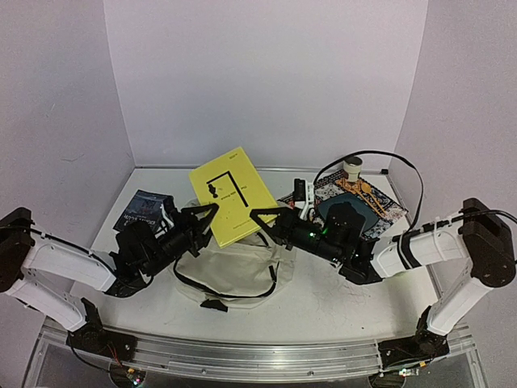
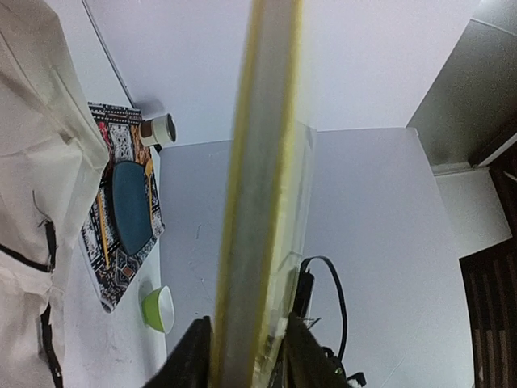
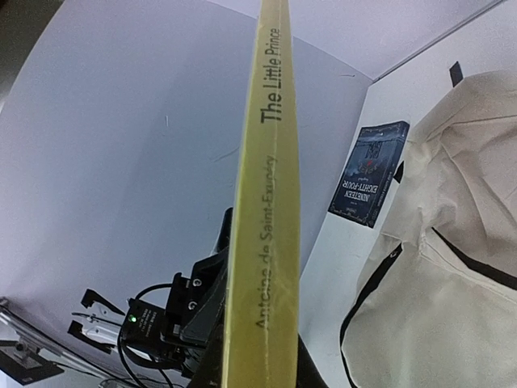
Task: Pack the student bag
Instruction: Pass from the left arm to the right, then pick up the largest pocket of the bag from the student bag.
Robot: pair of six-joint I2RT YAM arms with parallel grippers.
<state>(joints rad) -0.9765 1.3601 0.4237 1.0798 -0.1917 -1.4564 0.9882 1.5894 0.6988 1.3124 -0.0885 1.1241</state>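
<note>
Reading left to right. A dark book (image 1: pixel 145 212) is laid flat on the white table (image 1: pixel 339 299). Its cover is glossy, and "NINETEEN EIGHTY-FOUR" is legible in the right wrist view.

The left gripper (image 1: pixel 208 212) is clamped on the lower left edge of the yellow book (image 1: pixel 233 192). In the left wrist view, its black fingers (image 2: pixel 191 356) are seen pressed against both faces.

The yellow book is held tilted, clear of the table, between the two grippers. It is a thin paperback with a matte yellow cover, a black line drawing and small print that is not legible from above. The spine is read as "The Little Prince" and "Antoine de Saint-Exupéry".

The bag (image 1: pixel 234 275) is found mid-table, below and just in front of the yellow book, between the arms. It is soft cream fabric, slumped and creased, with black zip lines and black strap ends.

The right gripper (image 1: pixel 260 217) is pinched on the book's lower right edge. Its fingers are mostly hidden behind the spine in its own view.

At the right, a flat mat (image 1: pixel 380 198) with a busy multicolour print is seen. A smooth teal plate (image 2: pixel 131 206) is laid on it. A cup is stood at its far edge, and a small green bowl (image 2: pixel 159 309) is placed just beside the mat.
</note>
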